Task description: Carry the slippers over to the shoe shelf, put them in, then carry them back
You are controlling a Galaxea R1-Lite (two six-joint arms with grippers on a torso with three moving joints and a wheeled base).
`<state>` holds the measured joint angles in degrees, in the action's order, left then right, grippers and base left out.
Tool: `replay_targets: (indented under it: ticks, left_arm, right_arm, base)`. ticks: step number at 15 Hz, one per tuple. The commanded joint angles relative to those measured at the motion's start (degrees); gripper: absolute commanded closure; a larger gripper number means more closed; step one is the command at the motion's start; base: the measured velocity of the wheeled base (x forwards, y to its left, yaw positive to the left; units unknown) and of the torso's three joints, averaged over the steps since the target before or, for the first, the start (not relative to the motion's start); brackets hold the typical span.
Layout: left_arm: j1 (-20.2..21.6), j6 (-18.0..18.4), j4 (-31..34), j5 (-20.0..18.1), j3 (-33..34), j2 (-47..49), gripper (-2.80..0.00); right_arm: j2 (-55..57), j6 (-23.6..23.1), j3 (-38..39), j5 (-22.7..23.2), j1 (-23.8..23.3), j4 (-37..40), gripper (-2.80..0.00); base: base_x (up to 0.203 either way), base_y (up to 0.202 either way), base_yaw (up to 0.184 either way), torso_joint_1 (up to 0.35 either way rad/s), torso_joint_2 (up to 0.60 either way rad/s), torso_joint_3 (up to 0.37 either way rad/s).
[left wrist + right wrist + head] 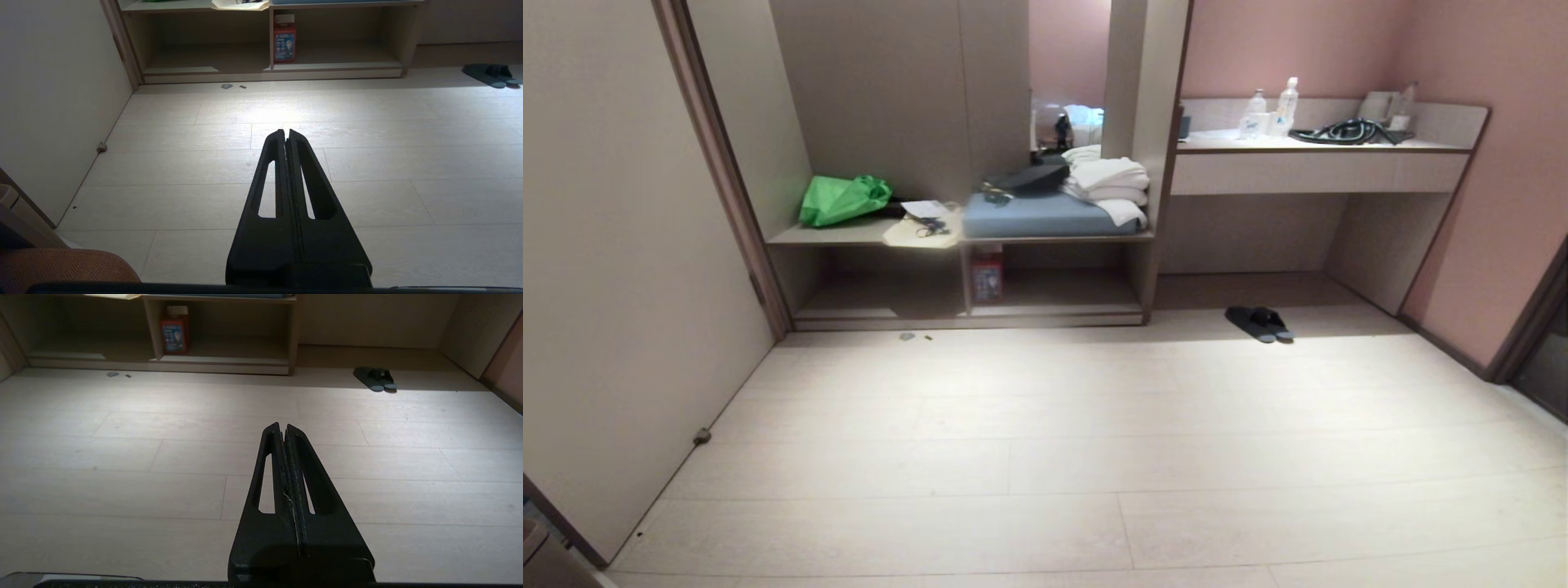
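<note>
My left hand (286, 132) and right hand (283, 426) hang pressed together, empty. The dark grey fabric slippers (1260, 322) lie on the floor just right of the taupe wood-grain shoe shelf (980, 314).

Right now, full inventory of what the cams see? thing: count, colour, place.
slippers: two, dark grey-black, side by side on the floor under the counter, right of the shoe shelf
shoe shelf: one, taupe, low open cubby against the back wall, two bays
red box: one, standing in the shelf by the divider
green bag: one, on the bench above the shelf, left end
blue cushion: one, on the bench
white towels: a folded stack, on the cushion
bottles: three, clear, on the counter
black hose: one, coiled on the counter
left pincer: black, shut, above bare floor
right pincer: black, shut, above bare floor
</note>
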<state>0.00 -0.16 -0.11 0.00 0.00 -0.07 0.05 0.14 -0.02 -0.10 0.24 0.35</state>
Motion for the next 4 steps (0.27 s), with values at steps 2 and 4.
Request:
replay_targets:
  ticks: [2,4]
  left_arm:
    - [0.0,0.0,0.0,0.0,0.0,0.0,0.0]
    - [0.0,0.0,0.0,0.0,0.0,0.0,0.0]
  right_arm:
    - [0.0,-0.5,0.0,-0.1,0.0,0.0,0.0]
    - [0.0,-0.9,0.0,-0.1,0.0,0.0,0.0]
  base:
    - [0.0,0.0,0.0,0.0,0.0,0.0]
    - [0.0,0.0,0.0,0.0,0.0,0.0]
